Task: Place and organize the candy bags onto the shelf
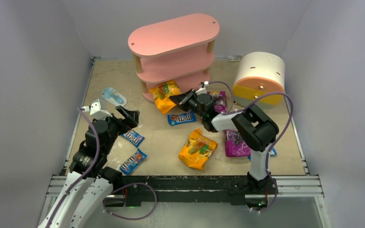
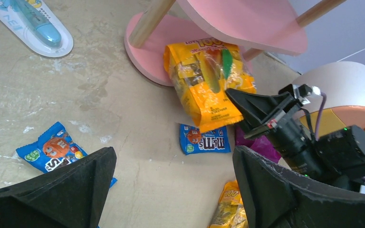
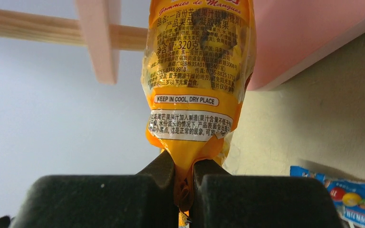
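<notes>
The pink shelf (image 1: 173, 35) stands at the back. My right gripper (image 1: 178, 99) is shut on the bottom seam of an orange candy bag (image 1: 164, 95), whose far end rests on the shelf's bottom board (image 2: 145, 59). The right wrist view shows the pinched bag (image 3: 197, 71) between my fingers (image 3: 184, 175). A second orange bag (image 1: 198, 148) lies mid-table. One purple bag (image 1: 236, 142) lies right of it, another (image 1: 220, 100) behind the right arm. Blue M&M's packets lie in the middle (image 1: 181, 118) and at the left (image 1: 133, 137), (image 1: 133, 161). My left gripper (image 1: 116, 111) is open and empty above the table.
A pale blue-and-white oval item (image 1: 113, 96) lies at the left rear. The white, orange and yellow drawer unit (image 1: 260, 77) stands at the right rear. Grey walls enclose the table on three sides. A blue packet edge (image 1: 272, 153) peeks out beside the right arm's base.
</notes>
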You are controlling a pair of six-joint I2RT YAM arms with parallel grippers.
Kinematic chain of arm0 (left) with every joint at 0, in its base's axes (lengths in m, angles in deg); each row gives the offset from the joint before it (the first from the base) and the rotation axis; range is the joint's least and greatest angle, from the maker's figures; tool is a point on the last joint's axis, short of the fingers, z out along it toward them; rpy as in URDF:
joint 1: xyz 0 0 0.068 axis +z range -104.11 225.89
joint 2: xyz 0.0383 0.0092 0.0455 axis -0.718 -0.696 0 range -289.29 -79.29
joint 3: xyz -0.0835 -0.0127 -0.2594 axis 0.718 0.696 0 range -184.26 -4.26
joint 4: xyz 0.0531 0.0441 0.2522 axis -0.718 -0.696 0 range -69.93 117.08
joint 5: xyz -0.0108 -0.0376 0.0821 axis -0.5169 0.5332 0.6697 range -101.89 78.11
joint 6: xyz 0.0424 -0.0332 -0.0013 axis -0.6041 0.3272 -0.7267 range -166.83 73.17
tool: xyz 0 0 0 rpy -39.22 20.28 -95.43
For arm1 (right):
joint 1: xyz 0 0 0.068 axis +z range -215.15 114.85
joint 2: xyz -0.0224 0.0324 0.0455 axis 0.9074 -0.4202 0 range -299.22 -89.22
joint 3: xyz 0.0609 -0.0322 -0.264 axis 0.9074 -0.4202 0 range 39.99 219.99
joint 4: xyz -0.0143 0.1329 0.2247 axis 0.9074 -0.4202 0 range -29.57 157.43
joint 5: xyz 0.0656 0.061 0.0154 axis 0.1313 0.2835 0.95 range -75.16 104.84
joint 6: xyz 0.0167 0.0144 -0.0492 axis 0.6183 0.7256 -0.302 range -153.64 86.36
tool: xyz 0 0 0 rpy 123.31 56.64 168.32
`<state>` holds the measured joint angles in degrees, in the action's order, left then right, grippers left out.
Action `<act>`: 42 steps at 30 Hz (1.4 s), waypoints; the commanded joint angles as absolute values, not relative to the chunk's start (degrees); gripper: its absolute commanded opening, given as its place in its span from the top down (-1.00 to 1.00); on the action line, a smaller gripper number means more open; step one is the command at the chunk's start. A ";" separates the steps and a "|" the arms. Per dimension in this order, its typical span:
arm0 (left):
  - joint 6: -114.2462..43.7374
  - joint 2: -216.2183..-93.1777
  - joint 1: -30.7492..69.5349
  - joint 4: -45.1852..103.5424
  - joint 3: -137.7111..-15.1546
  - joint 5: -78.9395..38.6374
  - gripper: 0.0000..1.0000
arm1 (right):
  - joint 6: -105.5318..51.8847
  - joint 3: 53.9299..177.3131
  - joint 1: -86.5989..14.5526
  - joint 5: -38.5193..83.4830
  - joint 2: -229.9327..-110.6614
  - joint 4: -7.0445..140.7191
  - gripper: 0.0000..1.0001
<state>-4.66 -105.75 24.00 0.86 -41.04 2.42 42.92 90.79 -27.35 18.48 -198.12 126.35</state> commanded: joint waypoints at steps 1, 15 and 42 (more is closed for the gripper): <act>-6.22 -105.19 23.96 3.00 -41.20 1.26 -0.98 | 45.46 97.40 -28.05 17.58 -201.50 134.17 1.00; -6.05 -105.39 24.01 2.77 -41.08 0.77 -1.00 | 42.63 105.78 -31.09 15.95 -209.96 122.39 0.73; -6.76 -104.02 24.01 5.54 -39.34 -2.05 -1.00 | 35.12 118.27 -29.66 15.80 -218.19 108.18 0.23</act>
